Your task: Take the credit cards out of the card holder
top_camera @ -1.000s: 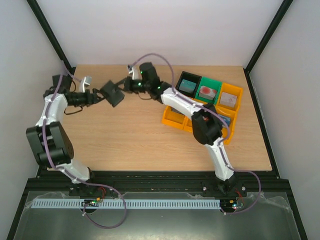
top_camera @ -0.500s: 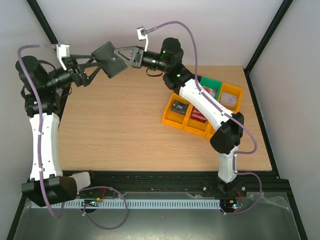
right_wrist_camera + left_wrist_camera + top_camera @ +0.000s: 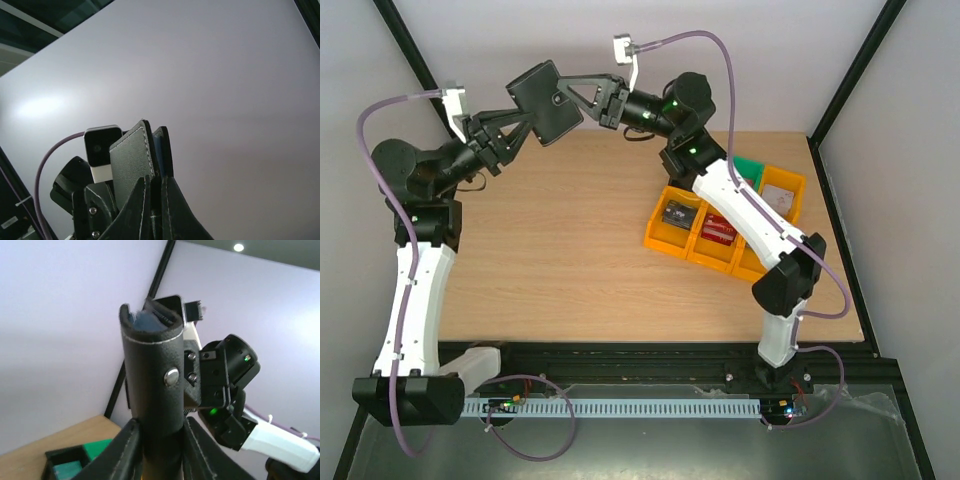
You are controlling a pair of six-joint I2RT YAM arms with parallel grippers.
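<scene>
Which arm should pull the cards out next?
Probably right: the right tool sits at the card holder's open end, while the left tool clamps the opposite end, steadying it. No cards show yet.

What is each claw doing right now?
Left claw: closed on the flat black stitched card holder, held in the air.
Right claw: closed on the same card holder.

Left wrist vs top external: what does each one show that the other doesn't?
Only left wrist: the card holder edge-on and the blue-grey lining at its top end; no card is visible. Only top external: the holder's flat black face, plus the left arm and right arm whole. Both: the card holder held in the air above the table, with the left gripper and right gripper clamped on opposite sides.
</scene>
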